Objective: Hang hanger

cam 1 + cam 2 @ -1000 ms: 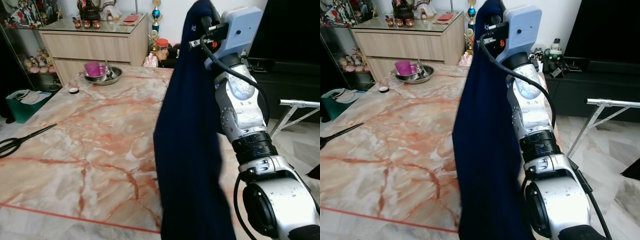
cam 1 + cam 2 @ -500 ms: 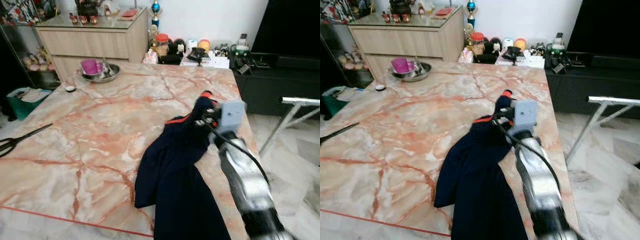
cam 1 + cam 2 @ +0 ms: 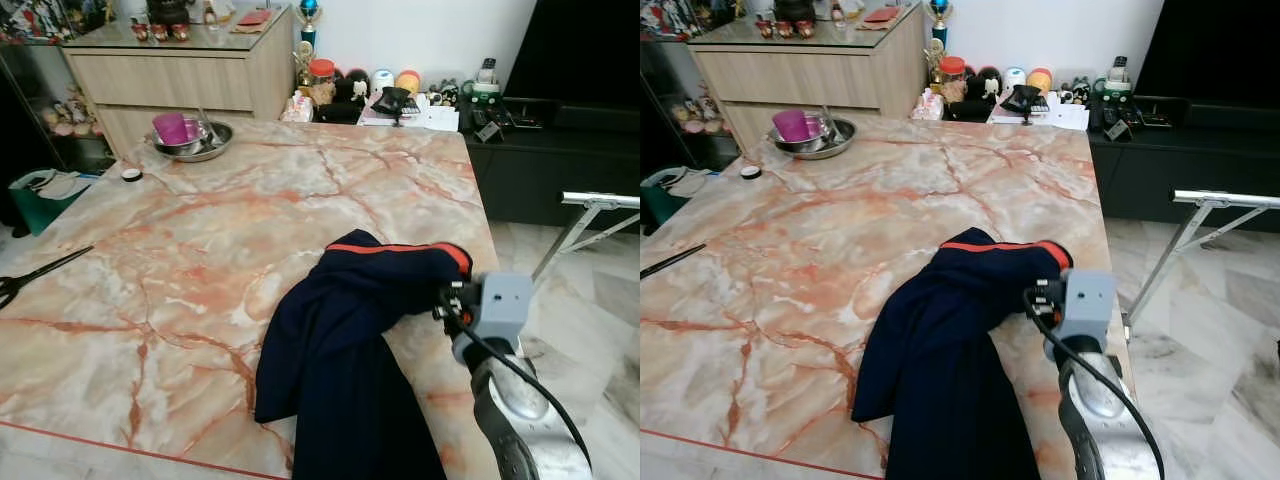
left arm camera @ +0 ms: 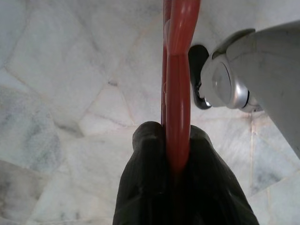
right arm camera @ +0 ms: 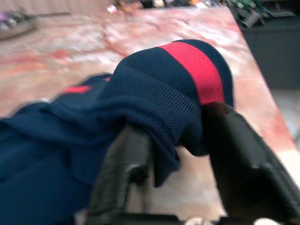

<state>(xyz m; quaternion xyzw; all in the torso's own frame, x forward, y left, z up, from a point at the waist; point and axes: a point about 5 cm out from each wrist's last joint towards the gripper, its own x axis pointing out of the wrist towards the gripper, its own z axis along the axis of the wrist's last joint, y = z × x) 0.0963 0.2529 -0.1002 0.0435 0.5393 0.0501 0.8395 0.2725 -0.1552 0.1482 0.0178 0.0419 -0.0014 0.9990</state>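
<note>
A navy garment [image 3: 345, 340] with red trim lies bunched on the marble table [image 3: 200, 240] near its right edge, its lower part hanging over the front edge. My right gripper [image 5: 176, 122] sits low at the garment's right end, open around its red-trimmed fold; the cloth bulges between the two black fingers [image 5: 124, 164]. The grey wrist block [image 3: 497, 305] shows just right of the cloth. My left gripper [image 4: 173, 136] hangs above the pale tiled floor, shut on a red hanger [image 4: 179, 70] that runs straight out between its fingers.
A metal bowl with a purple cup [image 3: 188, 138] stands at the table's far left, black scissors [image 3: 40, 272] near its left edge. A wooden cabinet [image 3: 170, 70] and a cluttered low console [image 3: 420, 95] lie behind. A metal rack [image 3: 600, 205] stands to the right.
My right arm came down from high up, where the garment hung full length, to table height. The garment now lies on the table. The camera tilted too.
</note>
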